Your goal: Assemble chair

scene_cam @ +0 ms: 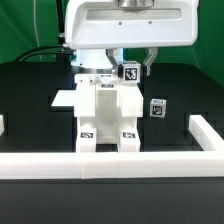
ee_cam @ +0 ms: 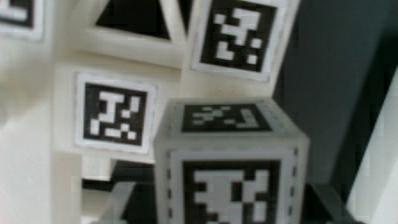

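At the front of the black bench (scene_cam: 30, 120), a long low white border rail (scene_cam: 100, 164) is lying. Behind it, the white blocky plastic chair (scene_cam: 105, 118) is lying tipped over. A small white tagged block (scene_cam: 157, 107) is sitting near it, on the exterior view's right. The gripper (scene_cam: 133, 66) is hanging at the chair's top, and it is holding another small white tagged block.

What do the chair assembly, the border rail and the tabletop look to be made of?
The chair assembly: probably hard white plastic, matte; blocky shapes, crisp edges, flat stuck-on printed tags. The border rail: the same matte white look, plastic or painted wood, cannot tell. The tabletop: black and dull with no reflections, perhaps cloth or a mat; texture too small to tell.
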